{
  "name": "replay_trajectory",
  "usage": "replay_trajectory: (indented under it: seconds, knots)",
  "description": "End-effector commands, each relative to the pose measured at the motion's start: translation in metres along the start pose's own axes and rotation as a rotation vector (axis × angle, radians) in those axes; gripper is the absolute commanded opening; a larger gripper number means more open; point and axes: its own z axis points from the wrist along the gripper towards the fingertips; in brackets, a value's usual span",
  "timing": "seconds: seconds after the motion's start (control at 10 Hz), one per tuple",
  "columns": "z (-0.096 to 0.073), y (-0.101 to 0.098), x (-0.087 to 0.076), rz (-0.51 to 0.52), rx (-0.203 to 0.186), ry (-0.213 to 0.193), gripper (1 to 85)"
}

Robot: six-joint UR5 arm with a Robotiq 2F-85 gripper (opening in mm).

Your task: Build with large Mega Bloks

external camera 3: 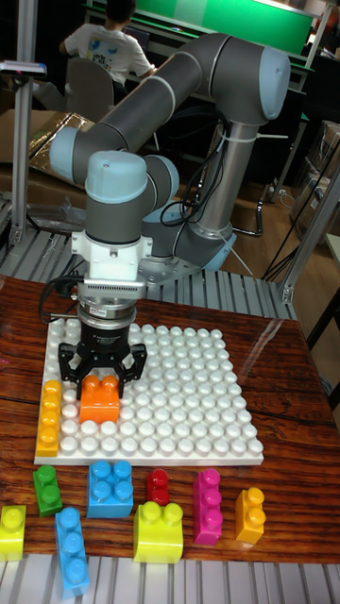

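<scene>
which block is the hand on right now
The orange block on the white baseplate, between the hand's fingers. The other blocks sit apart from it, most off the plate in front.

Bright overhead light fell evenly across the scene, throwing glare off the far right of the glossy wooden table (283,340) and sheen on the white baseplate (189,396) studs. Shadows stayed soft and short. The background figure (104,42) appeared slightly soft, colours saturated.

text: none legible | arm (179,85): no readable brand or marking | gripper (102,377): small white lettering, unreadable | white baseplate (189,396): plain studs, no print | loose blocks (111,486): no labels or numbers | wooden table (283,491): no signs
</scene>
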Motion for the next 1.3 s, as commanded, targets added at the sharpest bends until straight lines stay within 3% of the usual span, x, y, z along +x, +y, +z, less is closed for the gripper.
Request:
replay_trajectory:
  seconds: [0.0,0.5,1.2]
  knots:
    - [-0.0023,0.005,-0.0069,-0.014,-0.025,-0.021,54.3]
    - [-0.0018,0.0099,-0.0117,-0.03,-0.047,-0.041,61.7]
    - [0.0003,0.0094,-0.0142,-0.031,-0.054,-0.055,62.7]
